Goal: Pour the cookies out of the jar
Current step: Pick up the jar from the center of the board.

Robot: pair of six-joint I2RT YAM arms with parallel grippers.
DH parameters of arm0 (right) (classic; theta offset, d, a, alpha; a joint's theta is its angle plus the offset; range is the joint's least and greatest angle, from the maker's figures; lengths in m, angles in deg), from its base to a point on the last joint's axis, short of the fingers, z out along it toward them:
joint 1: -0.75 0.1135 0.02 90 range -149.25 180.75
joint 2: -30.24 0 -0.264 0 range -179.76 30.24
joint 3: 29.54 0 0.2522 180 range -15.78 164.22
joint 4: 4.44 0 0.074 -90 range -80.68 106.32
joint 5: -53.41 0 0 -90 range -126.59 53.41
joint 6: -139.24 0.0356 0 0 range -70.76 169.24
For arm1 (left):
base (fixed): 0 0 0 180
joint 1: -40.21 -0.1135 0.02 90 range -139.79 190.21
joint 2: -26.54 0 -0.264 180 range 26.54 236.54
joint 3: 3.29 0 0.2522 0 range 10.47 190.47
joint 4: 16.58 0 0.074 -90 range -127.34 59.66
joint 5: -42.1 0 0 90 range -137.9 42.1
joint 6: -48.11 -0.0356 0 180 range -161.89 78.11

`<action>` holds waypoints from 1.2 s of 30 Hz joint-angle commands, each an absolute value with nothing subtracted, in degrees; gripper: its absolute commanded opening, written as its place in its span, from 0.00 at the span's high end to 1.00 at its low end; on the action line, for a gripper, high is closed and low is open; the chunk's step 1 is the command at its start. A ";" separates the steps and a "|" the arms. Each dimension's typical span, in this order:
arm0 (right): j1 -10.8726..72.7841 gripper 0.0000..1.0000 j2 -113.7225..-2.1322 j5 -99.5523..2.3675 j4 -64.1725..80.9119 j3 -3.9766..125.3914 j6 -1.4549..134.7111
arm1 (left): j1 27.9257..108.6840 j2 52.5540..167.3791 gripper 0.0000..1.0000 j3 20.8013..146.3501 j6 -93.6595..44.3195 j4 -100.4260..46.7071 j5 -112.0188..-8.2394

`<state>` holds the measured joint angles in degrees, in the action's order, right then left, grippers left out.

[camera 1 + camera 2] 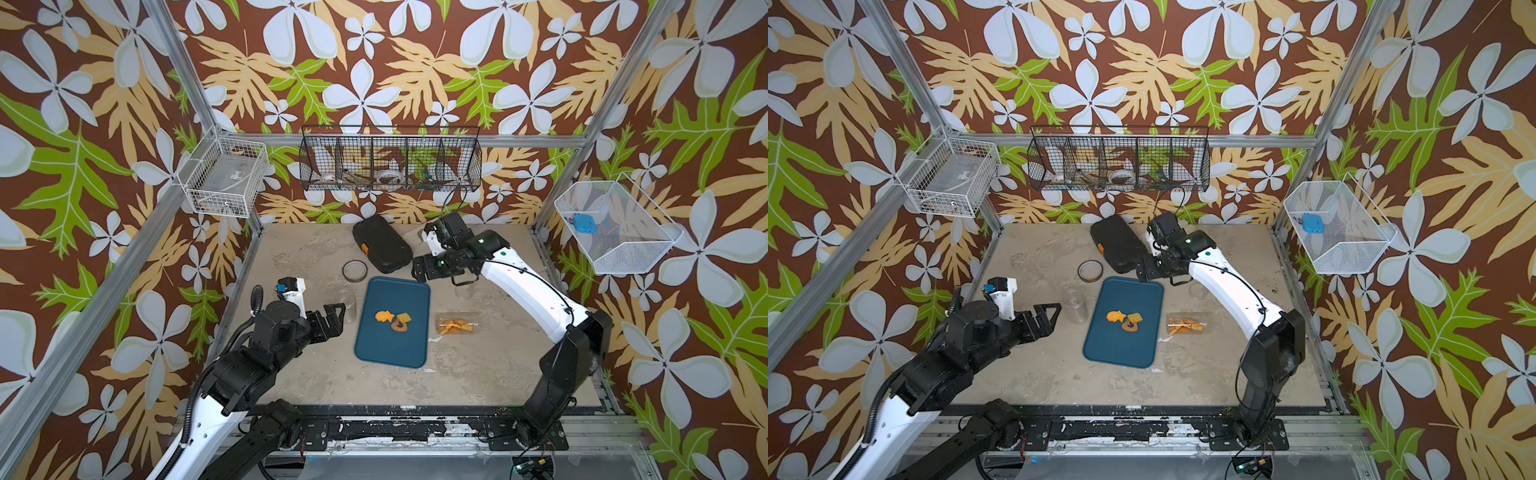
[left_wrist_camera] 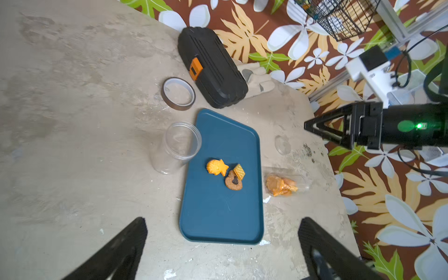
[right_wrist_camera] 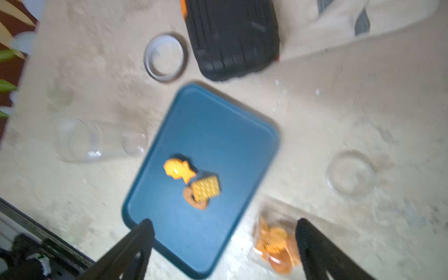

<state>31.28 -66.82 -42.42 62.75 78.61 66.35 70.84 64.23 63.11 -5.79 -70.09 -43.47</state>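
Lying on its side on the worktop (image 1: 478, 365), just beside the right edge of the blue tray (image 1: 390, 353), the clear jar (image 1: 457, 324) holds a bunch of orange-golden cookies (image 1: 452, 326) crowded toward its tray-side end. Three biscuits (image 1: 394, 319) sit touching one another near the middle of the tray. The jar looks like thin, see-through plastic, so it is probably light and fairly stiff, but slick and round enough to roll away from a careless push. Its contents are likely brittle and should slide out freely once it is tipped. Which end is the mouth cannot be told from these views. A sensible hold is across the round body, toward the end away from the cookies, squeezed gently so the wall does not buckle. The right end effector (image 3: 224, 221) hangs over the far part of the tray with its fingers spread wide and nothing between them, and the jar shows beside one finger in the wrist view. The left end effector (image 2: 223, 220) is also spread and empty, near a second empty jar (image 1: 348, 305) standing upright left of the tray. A clear lid (image 2: 282, 145), a tape roll (image 1: 355, 270) and a black case (image 1: 382, 245) lie farther back.
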 commanded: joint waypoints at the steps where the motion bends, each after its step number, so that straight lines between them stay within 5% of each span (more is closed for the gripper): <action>1: 27.44 0.03 -63.42 -42.41 65.33 71.11 66.48 | 70.79 64.89 0.00 62.66 -6.77 -65.59 -48.01; 17: 15.11 0.00 -42.31 -51.44 47.03 35.75 109.09 | 70.79 66.91 0.00 63.01 -6.88 -64.92 -49.98; 25: 18.54 0.00 -47.36 -49.35 52.37 38.18 130.99 | 70.78 64.40 0.00 62.41 -6.95 -67.36 -48.18; 36: 20.35 0.00 -54.85 -46.53 50.26 39.01 139.51 | 70.79 62.79 0.00 63.48 -9.05 -69.71 -45.29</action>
